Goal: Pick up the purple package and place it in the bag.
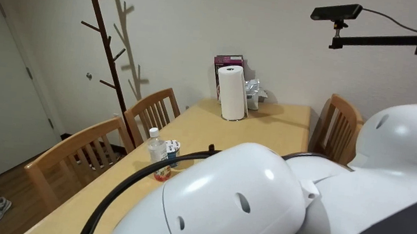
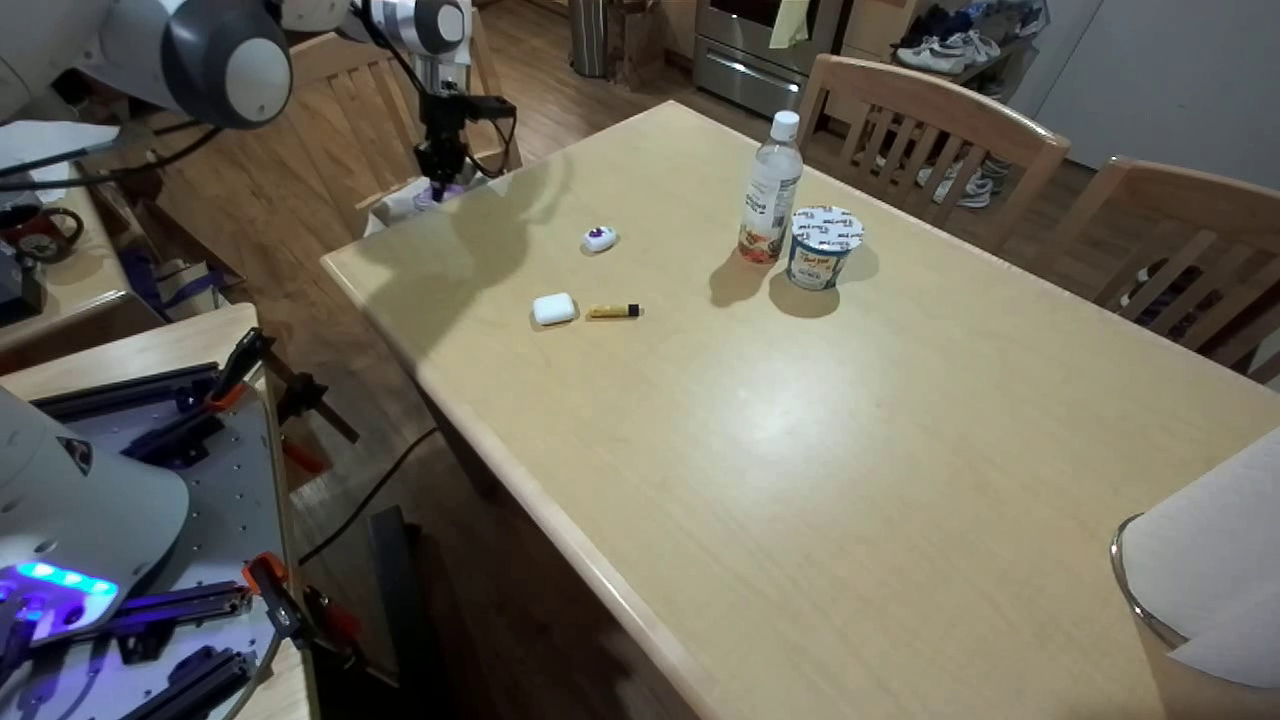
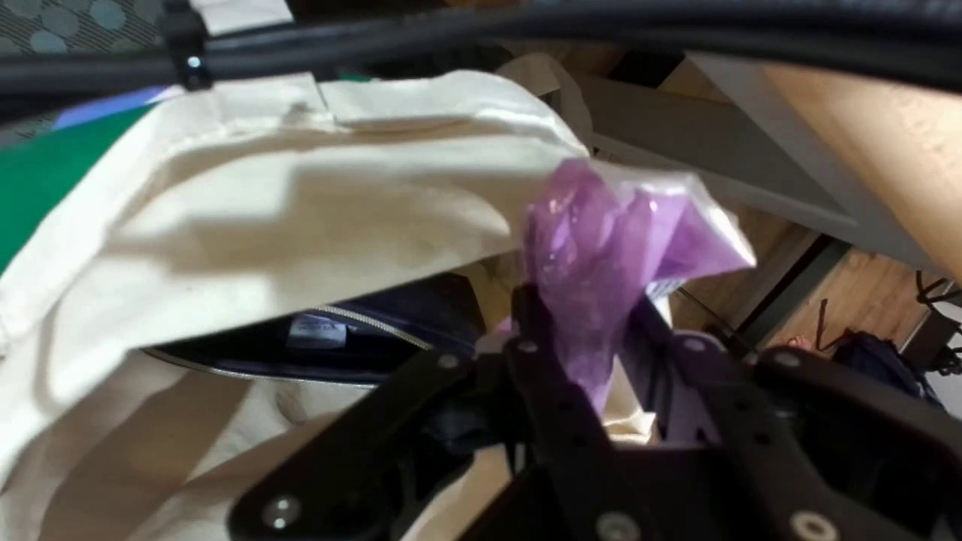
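Note:
The purple package [image 3: 590,248] is a crumpled, shiny purple wrapper in the wrist view. My gripper [image 3: 590,312] is opening around it, with the wrapper between both fingers. The bag [image 3: 323,210] is cream cloth with its mouth open; the package is at the right end of its mouth. Inside the bag a dark blue zippered pouch [image 3: 391,319] shows. In an exterior view my gripper [image 2: 438,165] hangs just past the table's far left edge, with a bit of purple package [image 2: 436,194] below it and the bag [image 2: 393,207] partly hidden by the table.
The table [image 2: 800,450] bears a bottle [image 2: 771,195], a yogurt cup [image 2: 822,255], a white case [image 2: 554,309], a small tube [image 2: 612,311], a white and purple item [image 2: 599,238] and a paper towel roll [image 1: 231,92]. A chair [image 2: 340,110] stands behind my gripper.

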Controlling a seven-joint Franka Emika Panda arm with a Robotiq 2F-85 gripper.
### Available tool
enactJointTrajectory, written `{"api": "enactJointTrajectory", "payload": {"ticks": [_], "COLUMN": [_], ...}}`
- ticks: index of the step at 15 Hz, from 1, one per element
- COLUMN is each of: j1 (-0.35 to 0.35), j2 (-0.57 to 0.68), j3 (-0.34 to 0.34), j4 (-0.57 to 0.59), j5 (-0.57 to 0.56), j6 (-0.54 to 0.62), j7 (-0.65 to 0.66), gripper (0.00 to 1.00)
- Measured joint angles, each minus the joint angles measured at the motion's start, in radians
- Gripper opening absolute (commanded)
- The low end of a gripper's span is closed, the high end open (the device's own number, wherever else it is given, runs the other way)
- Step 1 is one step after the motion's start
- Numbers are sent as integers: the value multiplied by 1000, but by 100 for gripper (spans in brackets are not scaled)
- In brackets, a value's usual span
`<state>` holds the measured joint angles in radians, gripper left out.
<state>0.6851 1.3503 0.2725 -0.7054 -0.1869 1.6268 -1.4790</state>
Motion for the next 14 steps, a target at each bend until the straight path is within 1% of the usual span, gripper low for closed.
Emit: {"api": "enactJointTrajectory", "payload": {"ticks": [6,10,14], "j1": [7,9,10], "j2": [12,13,7], "j3": [-28,-32,-33], "j4": [64,79,99], "j5": [34,38,38], "j6": [-2,-3,14], "j7": [84,177,356], "gripper": [99,100,100]}}
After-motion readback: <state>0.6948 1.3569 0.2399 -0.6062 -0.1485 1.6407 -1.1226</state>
